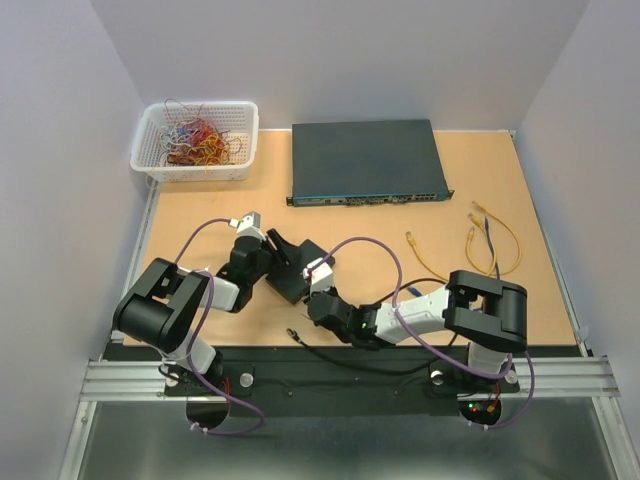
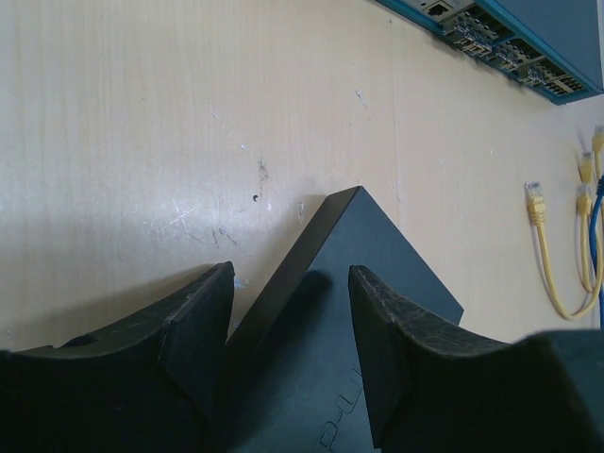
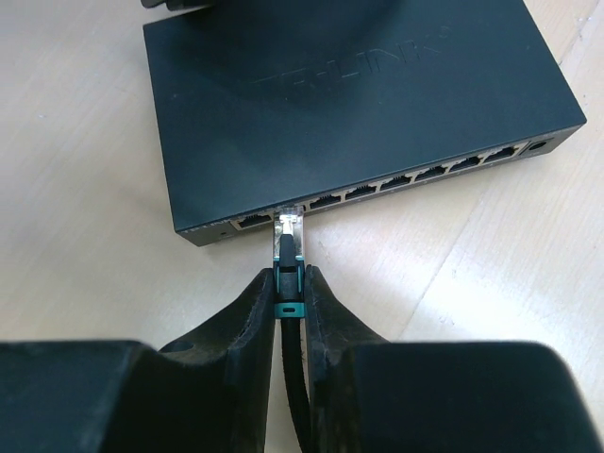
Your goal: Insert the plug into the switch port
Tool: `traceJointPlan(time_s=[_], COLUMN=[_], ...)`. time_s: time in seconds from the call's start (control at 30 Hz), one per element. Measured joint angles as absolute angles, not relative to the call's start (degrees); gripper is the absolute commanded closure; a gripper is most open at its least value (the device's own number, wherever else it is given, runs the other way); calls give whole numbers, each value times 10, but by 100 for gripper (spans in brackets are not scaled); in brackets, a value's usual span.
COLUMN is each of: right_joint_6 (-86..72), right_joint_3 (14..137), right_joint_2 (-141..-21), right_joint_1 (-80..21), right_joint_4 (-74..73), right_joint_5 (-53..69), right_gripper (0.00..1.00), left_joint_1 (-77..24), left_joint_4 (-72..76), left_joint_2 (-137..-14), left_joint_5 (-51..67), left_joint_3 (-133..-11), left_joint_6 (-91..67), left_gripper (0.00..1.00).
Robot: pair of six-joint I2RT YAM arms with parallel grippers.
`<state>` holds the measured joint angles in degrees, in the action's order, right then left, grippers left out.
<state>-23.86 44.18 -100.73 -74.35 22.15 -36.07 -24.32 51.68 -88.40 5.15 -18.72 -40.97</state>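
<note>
Plug (image 3: 289, 229) pinched in right tool (image 3: 290, 283) meets switch (image 3: 359, 94) at its front edge.

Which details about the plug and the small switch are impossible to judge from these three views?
- Right wrist: whether the plug has entered the small switch port; glare hides its tip.
- Left wrist: whether the left gripper touches the switch; shadow hides contact.
- Top external: the plug; the right arm covers it.

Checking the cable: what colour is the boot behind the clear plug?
Teal boot on the black cable; right wrist view shows it best.
</note>
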Motion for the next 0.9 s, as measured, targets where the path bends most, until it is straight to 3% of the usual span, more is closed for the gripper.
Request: traceJointPlan(time_s=[0.9], right_joint_6=[-255], right_joint_3=[386], right_joint_2=[-1022], right_joint_1=[-727], right_joint_4=[332], right_joint_5=[-335], right_gripper=[99], left_joint_1=[-240], left_joint_4=[594], left_joint_2=[-905], left_joint_5=[59], left_joint_3=[-158], left_joint_6=[-410], left_gripper=[38])
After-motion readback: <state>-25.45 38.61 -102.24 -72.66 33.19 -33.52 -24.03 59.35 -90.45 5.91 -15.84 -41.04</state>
